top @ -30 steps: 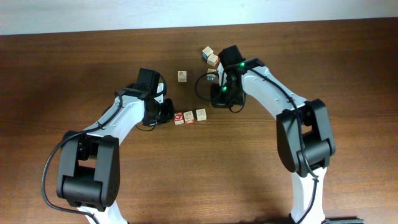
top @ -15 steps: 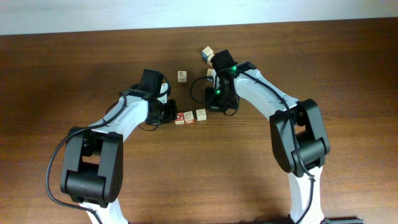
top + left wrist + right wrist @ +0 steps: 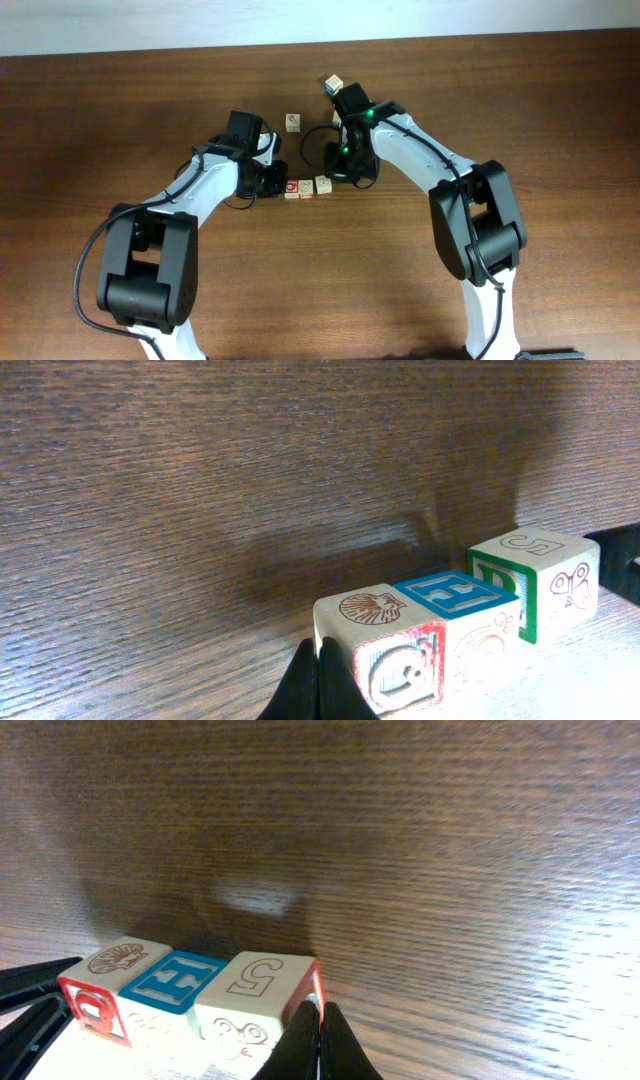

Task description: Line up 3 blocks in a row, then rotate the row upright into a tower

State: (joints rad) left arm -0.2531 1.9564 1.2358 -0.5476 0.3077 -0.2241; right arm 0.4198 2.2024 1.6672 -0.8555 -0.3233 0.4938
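Three blocks (image 3: 306, 187) in row; left hand (image 3: 318, 685) closed at one end, right hand (image 3: 320, 1042) closed at other.

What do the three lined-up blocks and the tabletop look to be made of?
Blocks: most likely pale wood with a matte finish. The faces are cream with softened edges and carry coloured marks in red, blue and green, either printed or stamped. Tabletop: dark brown wood or wood-look laminate. It shows fine parallel grain lines and a soft glint of light, and the pictures do not settle which of the two it is.

table (image 3: 100, 120): dark grained wood, matt | blocks (image 3: 455, 596): pale smooth wood, painted faces
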